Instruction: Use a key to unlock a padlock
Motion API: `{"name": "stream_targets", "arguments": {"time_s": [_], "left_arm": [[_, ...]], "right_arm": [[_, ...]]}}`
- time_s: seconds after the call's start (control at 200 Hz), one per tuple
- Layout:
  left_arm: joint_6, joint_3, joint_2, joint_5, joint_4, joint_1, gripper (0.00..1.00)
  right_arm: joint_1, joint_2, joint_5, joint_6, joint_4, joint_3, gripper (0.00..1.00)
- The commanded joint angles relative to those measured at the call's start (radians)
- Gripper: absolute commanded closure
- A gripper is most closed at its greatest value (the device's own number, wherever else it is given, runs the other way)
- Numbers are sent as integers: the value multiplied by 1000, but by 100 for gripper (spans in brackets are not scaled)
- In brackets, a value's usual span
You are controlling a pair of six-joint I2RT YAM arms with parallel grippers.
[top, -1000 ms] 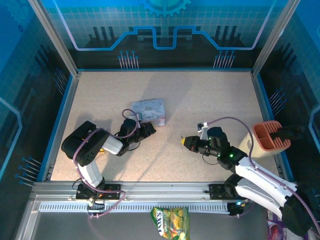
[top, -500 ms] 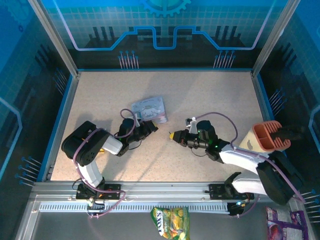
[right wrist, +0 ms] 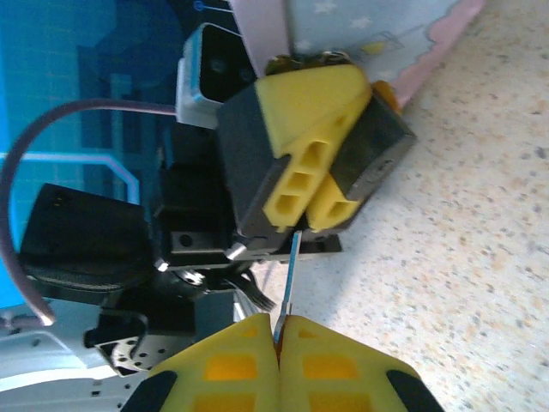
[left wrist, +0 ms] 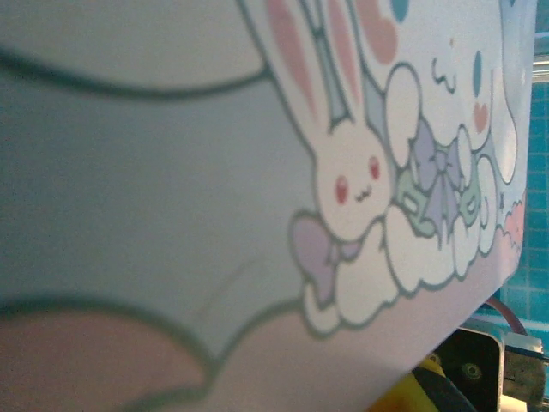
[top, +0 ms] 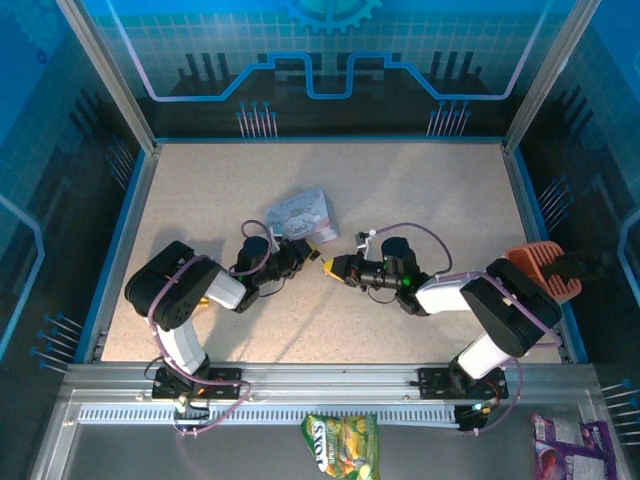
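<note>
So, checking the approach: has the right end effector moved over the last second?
Yes. The right end effector has travelled left, away from the orange slotted plastic holder, which has stayed put.

A pale blue cartoon tin (top: 298, 214) lies tilted on the speckled beige table (top: 430, 190). The left gripper (top: 303, 255) sits low just below the tin's near edge. The right gripper (top: 330, 267), yellow at the tip, points at it from just right of the tin's lower corner, and the two tips almost meet there. Well to the right of the tin stands an orange-red slotted holder (top: 545, 270), and far below the tin, past the metal rail, lies a green and yellow snack packet (top: 342, 445).
</note>
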Motion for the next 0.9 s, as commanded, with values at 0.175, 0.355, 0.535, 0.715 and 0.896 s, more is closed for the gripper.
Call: {"name": "stream_targets", "arguments": {"time_s": [0.175, 0.355, 0.535, 0.715, 0.896], "left_arm": [[-82, -8, 12, 58, 32, 3, 97], [-98, -18, 8, 60, 48, 11, 97], [-124, -23, 18, 64, 87, 14, 97], [-122, -23, 2, 66, 71, 14, 98], [-118, -21, -11, 64, 50, 16, 98]], "right_arm": [[-18, 174, -62, 110, 324, 11, 100], [-27, 184, -69, 67, 292, 10, 100], [-48, 290, -92, 147, 484, -10, 100], [-47, 304, -98, 129, 502, -16, 100], [-61, 321, -123, 129, 519, -21, 100]]}}
